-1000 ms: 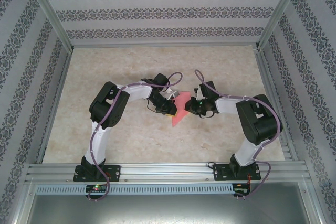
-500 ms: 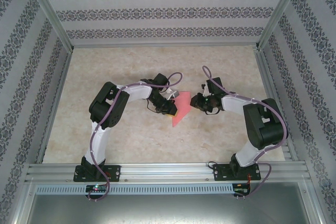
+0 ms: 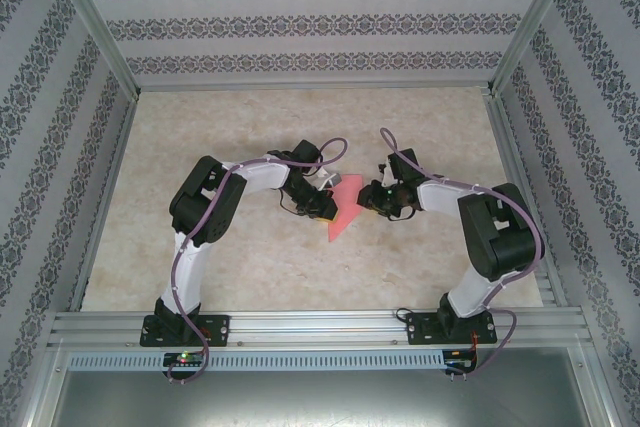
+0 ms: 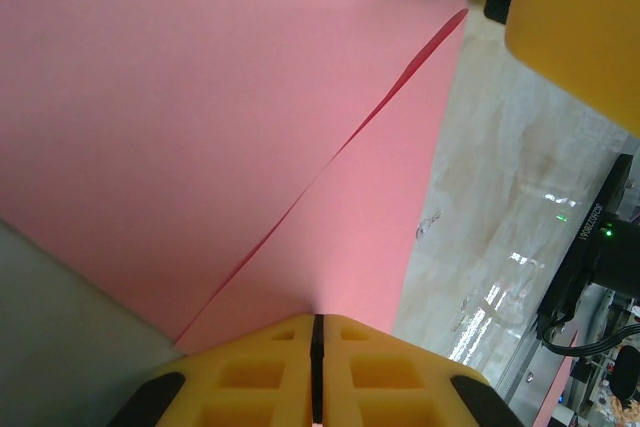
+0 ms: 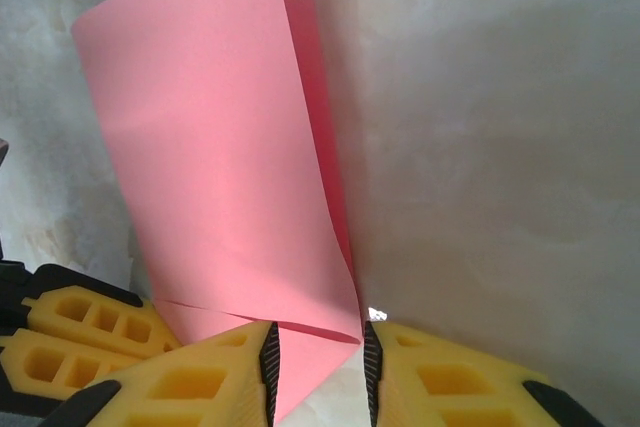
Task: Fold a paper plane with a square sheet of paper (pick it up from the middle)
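Observation:
The square sheet of paper [image 3: 347, 209] is salmon pink and folded over on itself, its point toward the near edge, lying between the two arms at mid-table. My left gripper [image 3: 328, 209] is shut on its left edge; in the left wrist view the yellow jaws [image 4: 316, 322] meet on the paper [image 4: 200, 117], whose fold line runs diagonally. My right gripper [image 3: 366, 201] stands open just right of it. In the right wrist view the paper's [image 5: 210, 147] lower folded corner sits in the gap of that gripper [image 5: 316, 357], unpinched.
The beige marbled table [image 3: 250, 127] is fenced by aluminium rails [image 3: 320, 325] and patterned walls. Purple cables loop above both wrists. The other gripper's yellow fingers [image 4: 580, 37] crowd the left wrist view's top right, and the left gripper's fingers [image 5: 80, 322] sit at the right wrist view's bottom left.
My right gripper has opened and let go of the paper's right side, drawing slightly to the right. The left gripper has stayed shut on the paper and has not moved.

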Action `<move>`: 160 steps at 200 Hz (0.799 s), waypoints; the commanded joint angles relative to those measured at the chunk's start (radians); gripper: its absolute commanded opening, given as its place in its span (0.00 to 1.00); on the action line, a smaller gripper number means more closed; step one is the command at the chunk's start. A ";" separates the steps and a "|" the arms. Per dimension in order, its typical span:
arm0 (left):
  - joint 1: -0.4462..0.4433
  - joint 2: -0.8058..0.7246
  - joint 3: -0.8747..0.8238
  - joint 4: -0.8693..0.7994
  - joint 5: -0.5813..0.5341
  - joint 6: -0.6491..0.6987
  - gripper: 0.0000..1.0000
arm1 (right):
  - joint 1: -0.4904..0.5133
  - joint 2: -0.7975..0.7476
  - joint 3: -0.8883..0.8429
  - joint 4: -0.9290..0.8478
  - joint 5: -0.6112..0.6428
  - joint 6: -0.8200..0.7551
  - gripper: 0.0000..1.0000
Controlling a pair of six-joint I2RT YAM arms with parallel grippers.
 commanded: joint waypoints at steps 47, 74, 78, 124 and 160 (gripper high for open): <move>0.022 0.043 -0.050 -0.050 -0.157 0.038 0.12 | 0.023 -0.003 0.017 -0.022 -0.037 0.012 0.30; 0.023 0.042 -0.054 -0.046 -0.155 0.037 0.12 | 0.019 -0.035 -0.009 0.015 -0.075 0.038 0.30; 0.024 0.044 -0.054 -0.047 -0.155 0.038 0.12 | 0.018 -0.038 -0.013 0.022 -0.079 0.044 0.30; 0.027 0.042 -0.050 -0.047 -0.153 0.037 0.12 | 0.002 -0.074 -0.055 0.072 -0.114 0.084 0.30; 0.027 0.040 -0.047 -0.045 -0.155 0.034 0.12 | -0.006 -0.058 -0.028 -0.006 -0.013 0.033 0.31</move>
